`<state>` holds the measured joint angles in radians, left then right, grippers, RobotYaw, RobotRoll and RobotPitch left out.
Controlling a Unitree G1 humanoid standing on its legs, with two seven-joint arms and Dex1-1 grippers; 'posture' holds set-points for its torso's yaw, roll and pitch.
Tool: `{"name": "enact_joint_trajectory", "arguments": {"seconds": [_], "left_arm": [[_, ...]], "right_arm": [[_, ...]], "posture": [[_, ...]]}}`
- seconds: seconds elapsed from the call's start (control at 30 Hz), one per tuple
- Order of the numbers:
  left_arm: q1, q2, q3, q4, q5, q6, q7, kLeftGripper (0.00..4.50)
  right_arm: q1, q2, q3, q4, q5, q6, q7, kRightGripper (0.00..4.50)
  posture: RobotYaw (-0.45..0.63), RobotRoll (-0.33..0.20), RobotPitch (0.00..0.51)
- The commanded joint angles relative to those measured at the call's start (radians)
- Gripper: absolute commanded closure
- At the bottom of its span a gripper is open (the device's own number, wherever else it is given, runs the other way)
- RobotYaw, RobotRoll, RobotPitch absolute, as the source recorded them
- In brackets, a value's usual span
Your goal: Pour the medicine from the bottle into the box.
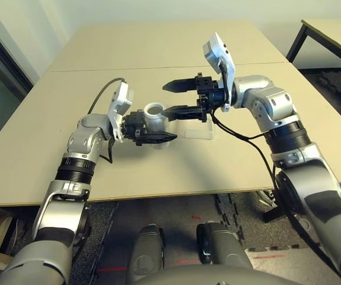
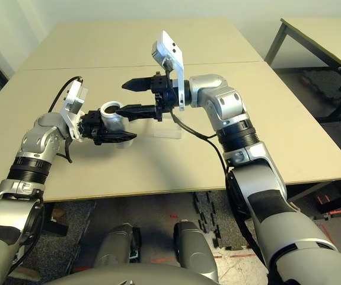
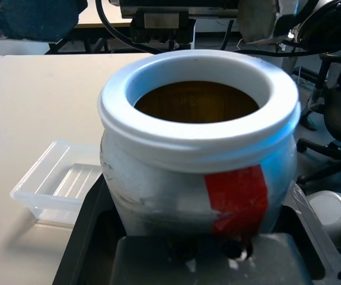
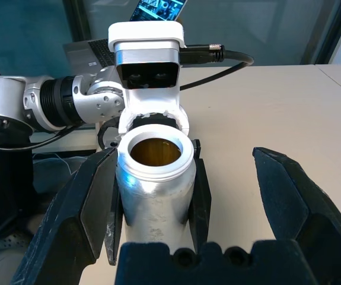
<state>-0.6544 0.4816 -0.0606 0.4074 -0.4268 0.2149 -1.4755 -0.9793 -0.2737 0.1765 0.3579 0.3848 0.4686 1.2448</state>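
The bottle point(image 1: 155, 119) is a white-grey cylinder with a red label stripe point(image 3: 238, 196). It stands upright with no cap, and its open mouth shows a dark brown inside. My left gripper point(image 1: 156, 133) is shut on its lower body and holds it well above the table. The box point(image 1: 197, 132), a shallow clear tray, lies on the table just right of the bottle and shows beside it in the left wrist view point(image 3: 57, 187). My right gripper point(image 1: 165, 99) hangs open above the box. Its fingertips point at the bottle's mouth point(image 4: 155, 151), the lower one close to the rim, with nothing between them.
The beige table point(image 1: 158, 53) has a seam running across it behind the arms, and its front edge lies close below them. A second table point(image 1: 330, 29) stands at the far right. A black cable point(image 1: 241, 135) droops from my right arm over the table.
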Motion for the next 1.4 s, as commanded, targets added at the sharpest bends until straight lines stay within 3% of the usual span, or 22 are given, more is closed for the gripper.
{"name": "enact_joint_trajectory", "arguments": {"seconds": [0.03,0.37,0.73,1.2,1.4], "left_arm": [[-0.010,0.007,-0.006,0.002,0.012,-0.007,-0.008,1.71],[-0.012,0.015,-0.001,0.014,0.015,-0.016,-0.005,1.71],[-0.029,0.015,-0.003,0.071,0.056,-0.064,0.017,1.71],[-0.088,-0.009,-0.007,0.224,0.156,-0.206,0.088,1.71],[-0.155,-0.007,-0.016,0.362,0.233,-0.297,0.146,1.71]], "right_arm": [[0.001,0.002,-0.016,-0.004,0.010,0.003,-0.005,0.00],[0.007,-0.008,-0.023,0.035,-0.007,-0.027,-0.019,0.00],[0.046,-0.095,-0.050,0.073,-0.032,-0.066,-0.023,0.00],[0.156,-0.258,-0.080,0.069,-0.070,-0.114,-0.020,0.00],[0.174,-0.294,-0.097,0.090,-0.087,-0.144,-0.031,0.00]], "posture": [[-0.07,0.000,0.038],[-0.07,0.000,0.032],[-0.08,0.000,0.035],[-0.10,0.000,0.035],[-0.11,0.000,0.062]]}}
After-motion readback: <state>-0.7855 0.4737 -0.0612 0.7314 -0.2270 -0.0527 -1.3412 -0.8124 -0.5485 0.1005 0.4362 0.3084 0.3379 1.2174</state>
